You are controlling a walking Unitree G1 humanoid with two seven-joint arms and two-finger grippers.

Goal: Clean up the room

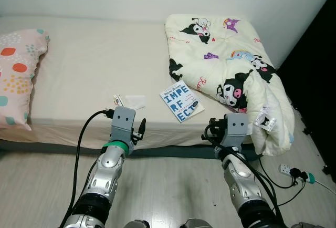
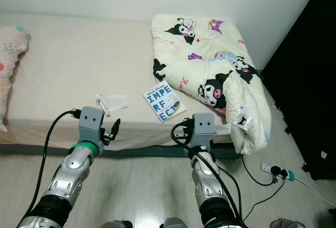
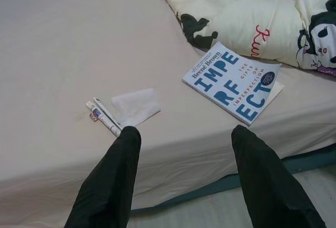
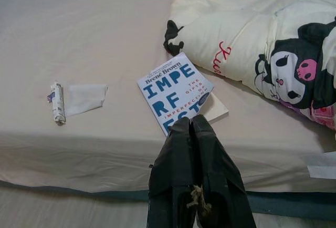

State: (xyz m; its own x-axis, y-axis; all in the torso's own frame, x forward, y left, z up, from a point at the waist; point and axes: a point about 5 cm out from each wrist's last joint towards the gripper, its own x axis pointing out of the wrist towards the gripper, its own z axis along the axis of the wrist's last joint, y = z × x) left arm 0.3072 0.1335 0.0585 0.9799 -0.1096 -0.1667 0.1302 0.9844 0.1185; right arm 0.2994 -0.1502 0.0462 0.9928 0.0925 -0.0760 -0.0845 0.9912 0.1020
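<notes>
A white book with big blue letters lies near the front edge of the bed, against a crumpled cream cartoon-print blanket. A white tissue and a small rolled wrapper lie to the book's left. My left gripper is open and empty, held just off the bed's front edge, below the tissue. My right gripper is shut with nothing in it, just off the edge below the book.
A spotted pillow lies at the bed's left end. The blanket hangs over the bed's right front corner toward the floor. A white power strip with cables lies on the wooden floor at the right, beside dark furniture.
</notes>
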